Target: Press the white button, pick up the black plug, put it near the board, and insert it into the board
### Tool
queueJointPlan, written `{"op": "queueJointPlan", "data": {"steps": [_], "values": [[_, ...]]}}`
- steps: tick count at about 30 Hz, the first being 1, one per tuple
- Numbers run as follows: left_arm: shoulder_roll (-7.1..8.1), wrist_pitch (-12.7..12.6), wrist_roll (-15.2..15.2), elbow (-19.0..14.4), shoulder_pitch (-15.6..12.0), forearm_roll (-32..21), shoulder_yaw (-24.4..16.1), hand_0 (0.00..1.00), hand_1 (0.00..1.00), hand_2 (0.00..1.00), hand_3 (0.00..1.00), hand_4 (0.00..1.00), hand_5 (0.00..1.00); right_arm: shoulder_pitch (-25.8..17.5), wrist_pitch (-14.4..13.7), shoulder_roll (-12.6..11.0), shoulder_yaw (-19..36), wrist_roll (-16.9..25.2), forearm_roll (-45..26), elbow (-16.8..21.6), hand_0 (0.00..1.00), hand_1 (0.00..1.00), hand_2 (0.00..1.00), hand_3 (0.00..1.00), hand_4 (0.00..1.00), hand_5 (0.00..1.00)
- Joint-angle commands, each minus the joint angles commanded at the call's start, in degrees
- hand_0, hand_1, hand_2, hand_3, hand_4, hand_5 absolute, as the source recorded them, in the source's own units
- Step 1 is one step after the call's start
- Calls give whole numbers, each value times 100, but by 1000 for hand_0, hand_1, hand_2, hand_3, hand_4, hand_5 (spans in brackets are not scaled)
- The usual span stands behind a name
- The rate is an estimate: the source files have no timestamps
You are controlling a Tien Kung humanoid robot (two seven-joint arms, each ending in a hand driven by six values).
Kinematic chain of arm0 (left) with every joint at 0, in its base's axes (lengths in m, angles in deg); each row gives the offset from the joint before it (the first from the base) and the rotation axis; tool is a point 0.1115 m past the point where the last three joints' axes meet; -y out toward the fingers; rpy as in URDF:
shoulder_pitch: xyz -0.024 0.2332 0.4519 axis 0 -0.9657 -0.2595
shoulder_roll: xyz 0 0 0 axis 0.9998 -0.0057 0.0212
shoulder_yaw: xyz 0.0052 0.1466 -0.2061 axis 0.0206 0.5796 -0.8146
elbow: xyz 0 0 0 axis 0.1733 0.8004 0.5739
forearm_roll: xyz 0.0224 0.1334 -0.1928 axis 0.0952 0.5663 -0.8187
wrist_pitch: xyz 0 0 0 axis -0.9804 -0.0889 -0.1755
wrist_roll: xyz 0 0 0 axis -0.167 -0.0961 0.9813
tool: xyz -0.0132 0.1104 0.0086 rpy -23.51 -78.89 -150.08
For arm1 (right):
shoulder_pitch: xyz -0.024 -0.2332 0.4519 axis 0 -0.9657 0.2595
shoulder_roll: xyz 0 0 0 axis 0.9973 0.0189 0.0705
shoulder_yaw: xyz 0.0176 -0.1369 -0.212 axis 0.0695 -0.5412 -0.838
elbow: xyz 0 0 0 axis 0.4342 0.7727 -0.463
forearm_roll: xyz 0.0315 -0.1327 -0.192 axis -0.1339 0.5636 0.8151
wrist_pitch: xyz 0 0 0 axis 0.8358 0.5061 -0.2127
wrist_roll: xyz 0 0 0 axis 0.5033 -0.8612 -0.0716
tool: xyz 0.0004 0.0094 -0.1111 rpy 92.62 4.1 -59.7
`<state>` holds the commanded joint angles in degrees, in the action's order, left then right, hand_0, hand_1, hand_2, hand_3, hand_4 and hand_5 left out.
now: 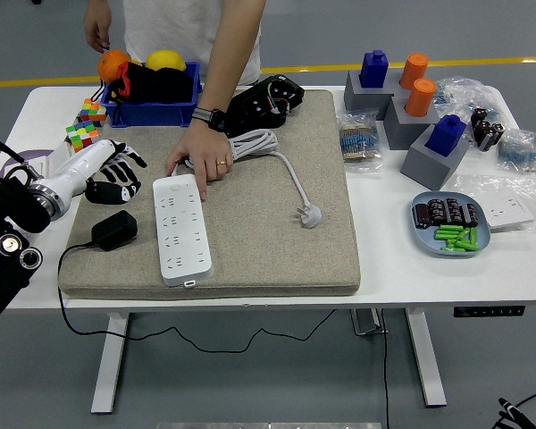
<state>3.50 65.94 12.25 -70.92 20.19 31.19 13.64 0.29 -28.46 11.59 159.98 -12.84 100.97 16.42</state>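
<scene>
Beige felt mat [277, 232], flat white board [181, 231], blocky black plug [114, 230]

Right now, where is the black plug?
The black plug lies on the grey mat's left edge, just left of the white power strip, below the robot's left hand.

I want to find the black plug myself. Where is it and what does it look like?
Look at the grey mat on the white table. Near its left edge, left of the white strip, lies the black plug. It's the only small black block there, with a thin black cord running off the mat.
</scene>
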Motion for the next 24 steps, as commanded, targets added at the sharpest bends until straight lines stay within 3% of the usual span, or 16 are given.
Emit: {"op": "queueJointPlan", "data": {"steps": [4,7,8,24], "values": [[-194,60,-49,-66,-357,205,-534,788,836,711,469,979,33,1,1,-11,-35,-2,-12,-3,824,763,748,738,786,571],[-264,75,-74,-64,-513,273,-676,788,836,711,469,979,33,1,4,-17,-42,-7,-10,-10,824,763,748,738,786,571],[-268,86,-75,-46,-546,273,-687,792,835,759,468,987,3,1,3,-23,-44,-7,-12,-11,824,764,748,738,787,570],[-260,271,51,52,-771,212,-594,801,828,752,468,995,2,4,2,-79,-275,-9,-126,4,824,764,747,738,787,571]]}}
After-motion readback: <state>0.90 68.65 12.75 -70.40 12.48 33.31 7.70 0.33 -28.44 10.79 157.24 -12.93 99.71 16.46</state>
